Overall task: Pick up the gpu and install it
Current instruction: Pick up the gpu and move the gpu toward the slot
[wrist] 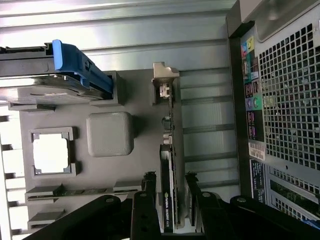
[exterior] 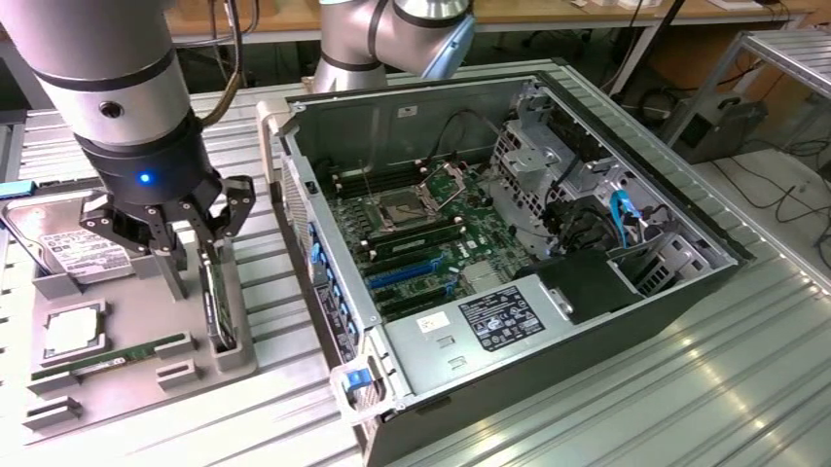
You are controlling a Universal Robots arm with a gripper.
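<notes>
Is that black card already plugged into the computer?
No, out: the gpu stands on edge in the grey holder beside the computer case.

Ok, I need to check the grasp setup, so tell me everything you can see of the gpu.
The gpu is a thin dark card with a pale metal bracket at one end. It stands on edge in a slot of the grey tray, beside the open computer case. The open pincer straddles its other end, a finger on each side, with a gap showing.
</notes>
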